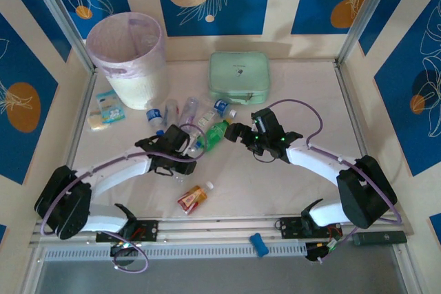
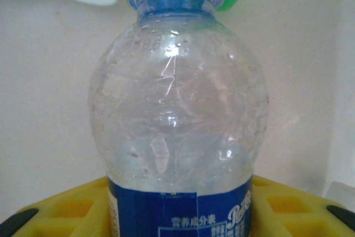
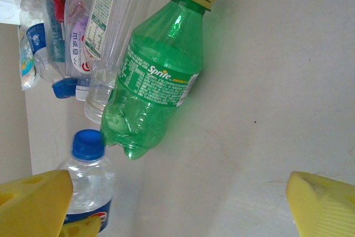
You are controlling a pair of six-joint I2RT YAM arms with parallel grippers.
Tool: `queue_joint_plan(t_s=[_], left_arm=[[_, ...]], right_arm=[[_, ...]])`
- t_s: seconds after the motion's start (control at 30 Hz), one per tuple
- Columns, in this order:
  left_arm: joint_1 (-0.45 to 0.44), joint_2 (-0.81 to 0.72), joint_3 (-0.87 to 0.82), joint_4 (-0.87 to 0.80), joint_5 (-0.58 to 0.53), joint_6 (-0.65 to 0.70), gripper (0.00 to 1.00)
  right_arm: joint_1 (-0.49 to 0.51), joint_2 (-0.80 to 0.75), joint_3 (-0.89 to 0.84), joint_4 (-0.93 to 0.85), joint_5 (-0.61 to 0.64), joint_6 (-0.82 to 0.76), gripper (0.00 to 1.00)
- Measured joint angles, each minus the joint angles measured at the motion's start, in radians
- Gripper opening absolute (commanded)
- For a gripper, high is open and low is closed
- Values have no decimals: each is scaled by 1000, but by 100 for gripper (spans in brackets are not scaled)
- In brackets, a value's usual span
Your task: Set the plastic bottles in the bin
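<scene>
The bin (image 1: 126,51), a tall translucent bucket lined with a bag, stands at the back left. Several plastic bottles (image 1: 189,111) lie in a cluster in front of it. My left gripper (image 1: 186,145) (image 2: 180,209) is shut on a clear bottle (image 2: 177,109) with a blue cap and blue label, its yellow fingers (image 2: 64,209) pressed to the label's sides. My right gripper (image 1: 236,133) (image 3: 177,209) stands open just right of a green Sprite bottle (image 1: 216,133) (image 3: 158,79) with a yellow cap, with bare table between its fingers (image 3: 321,203). The held clear bottle (image 3: 89,184) lies beside the right gripper's left finger.
A mint green case (image 1: 239,77) lies at the back centre. A bottle with a red-orange label (image 1: 192,198) rests near the front, between the arms. A small pale packet (image 1: 107,109) sits left of the bottles. Metal frame posts and patterned walls close in the table (image 1: 289,184).
</scene>
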Motion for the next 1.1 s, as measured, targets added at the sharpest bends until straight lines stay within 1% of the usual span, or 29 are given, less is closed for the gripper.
queue_joint_plan(t_s=[0.1,0.3,0.43,0.53,0.7,0.97,1.1], left_arm=[[0,-63,2,-6,-27,0,36],[1,-174,77,-23,-105,2,36],[18,-188,170,-17,-129,26,35],[46,-175,250,-8,-126,56,35],[135,-113,397,33,-95,107,35],[349,43,689,43,23,173,33],[438,119,834,22,56,206,33]], right_arm=[[0,0,0,1,0,0,99],[0,0,-1,9,0,0,99],[0,0,-3,14,0,0,99],[0,-1,-7,24,0,1,99],[-1,-21,-28,29,0,1,99],[-12,-105,-45,32,4,0,99],[-22,-133,-50,33,5,0,99]])
